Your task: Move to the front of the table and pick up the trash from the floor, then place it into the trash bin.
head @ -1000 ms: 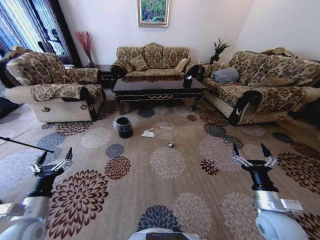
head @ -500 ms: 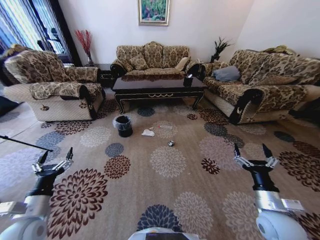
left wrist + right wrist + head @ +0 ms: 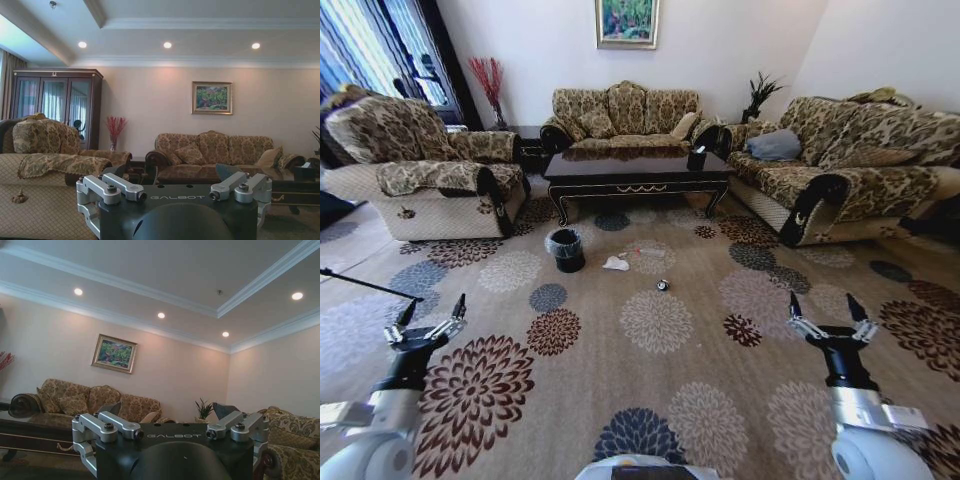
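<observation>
The left gripper (image 3: pixel 425 322) hangs high over the floor (image 3: pixel 720 380), jaws open and empty; ahead, the bin (image 3: pixel 565 250) stands on the carpet before the worktop (image 3: pixel 635 168); just right of it lie the tissue (image 3: pixel 616 265), the bottle (image 3: pixel 650 253) and a scrap (image 3: pixel 662 285); the right gripper (image 3: pixel 828 315) hangs with jaws open and empty.
</observation>
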Robot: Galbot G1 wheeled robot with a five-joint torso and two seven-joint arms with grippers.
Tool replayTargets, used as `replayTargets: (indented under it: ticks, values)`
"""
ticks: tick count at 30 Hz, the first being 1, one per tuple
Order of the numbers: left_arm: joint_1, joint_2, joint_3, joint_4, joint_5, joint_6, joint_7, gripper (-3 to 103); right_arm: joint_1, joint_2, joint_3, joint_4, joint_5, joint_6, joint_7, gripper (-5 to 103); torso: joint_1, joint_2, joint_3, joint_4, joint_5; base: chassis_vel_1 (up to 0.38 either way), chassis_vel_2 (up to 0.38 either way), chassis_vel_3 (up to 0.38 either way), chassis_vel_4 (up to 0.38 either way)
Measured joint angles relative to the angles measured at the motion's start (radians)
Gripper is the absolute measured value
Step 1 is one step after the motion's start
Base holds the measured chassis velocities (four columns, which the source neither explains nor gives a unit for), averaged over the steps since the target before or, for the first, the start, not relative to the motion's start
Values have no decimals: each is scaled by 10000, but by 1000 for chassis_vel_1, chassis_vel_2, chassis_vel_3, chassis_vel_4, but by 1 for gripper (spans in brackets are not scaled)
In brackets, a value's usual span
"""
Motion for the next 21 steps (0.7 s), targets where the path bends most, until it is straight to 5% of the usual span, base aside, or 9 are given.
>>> replayTargets:
  ticks: [21]
  values:
    - [-114, -24, -96, 325, -102, -51, 42, 100, -2, -138, 39, 14, 31, 5, -6, 100, -325, -856, -534, 0, 1, 0, 0, 0, 0]
